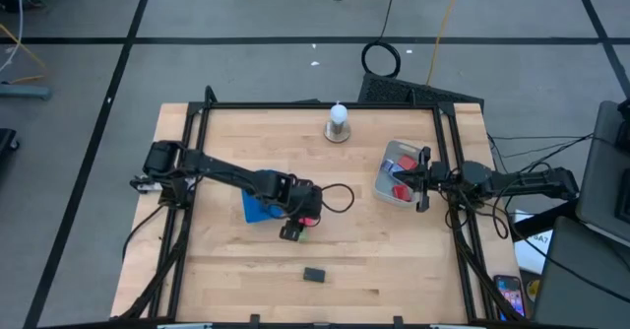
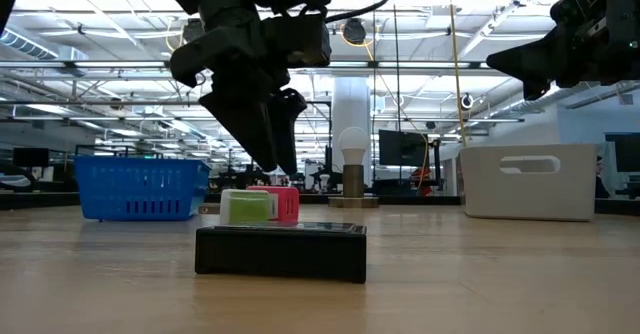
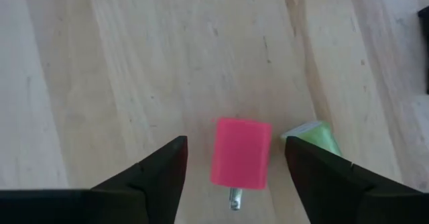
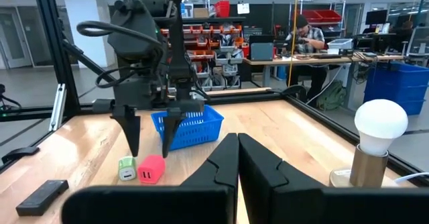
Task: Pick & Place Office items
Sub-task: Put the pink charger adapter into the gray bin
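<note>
Left tool (image 3: 234, 167) hovers over mid-desk (image 1: 394, 260), fingers spread wide, gripping nothing. Pink block (image 3: 240, 153) lies on the wood between them, green piece (image 3: 315, 137) just beside it. Black piece (image 1: 314, 275) lies nearer the front edge. Right tool (image 4: 237, 158) fully closed, empty, above the white bin (image 1: 386, 166).

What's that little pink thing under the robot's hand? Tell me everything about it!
The pink block is small, boxy and smooth, like plastic, with rounded corners. A little metal prong pokes out of one end. It lies flat on the wooden table, next to a green piece; whether they touch is hard to tell. A blue basket sits close by. The left gripper hangs above it with open fingers on either side, not touching it.
</note>
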